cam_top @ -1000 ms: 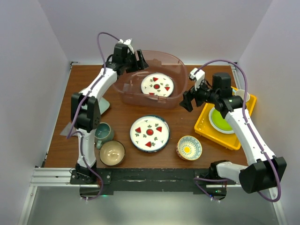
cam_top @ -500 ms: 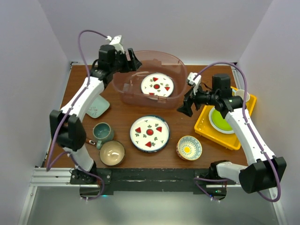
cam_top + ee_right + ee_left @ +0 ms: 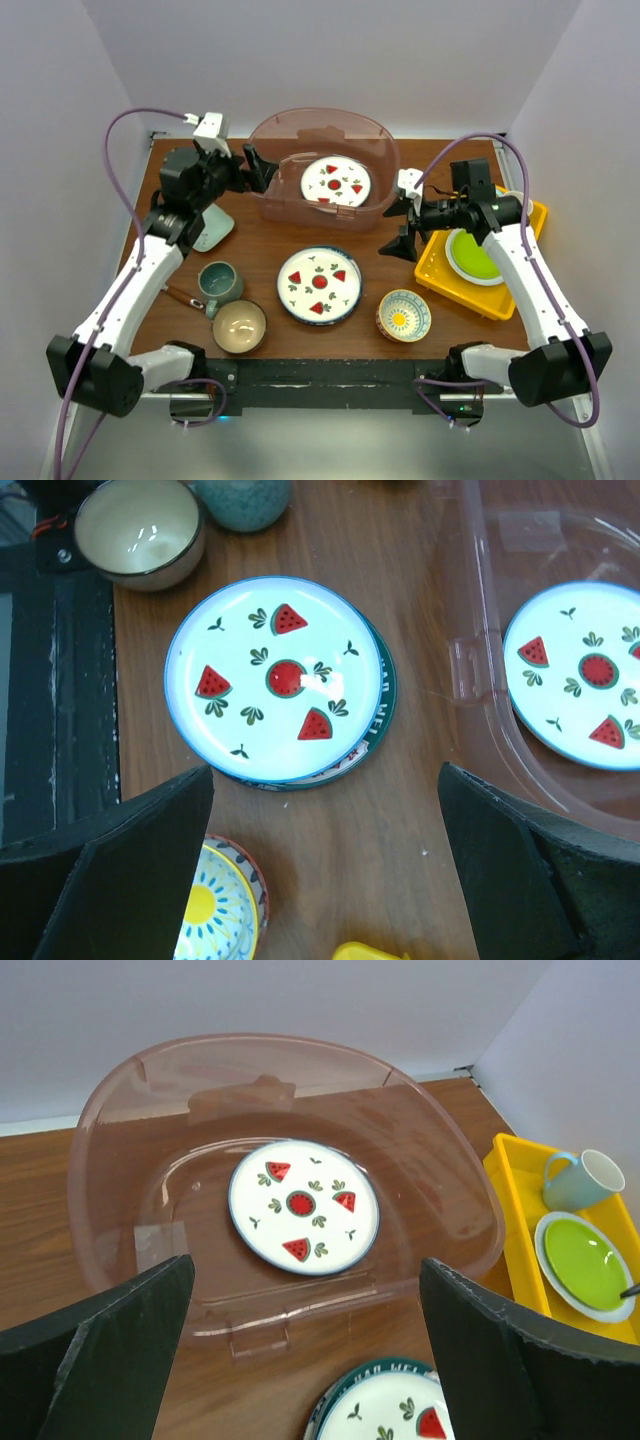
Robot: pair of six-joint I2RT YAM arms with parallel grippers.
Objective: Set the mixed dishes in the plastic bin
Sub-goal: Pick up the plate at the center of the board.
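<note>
Left wrist shows my left jaws wide open and empty, facing the bin (image 3: pixel 125 1175). My right jaws gape empty above a watermelon plate (image 3: pixel 275 680).

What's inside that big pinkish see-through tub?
One white plate with red fruit marks lies flat on the floor of the plastic bin. Nothing else shows inside; whatever might be under the plate is covered.

light: bright, even | shadows: soft | glare: plate (image 3: pixel 272 678) | focus: mostly sharp
</note>
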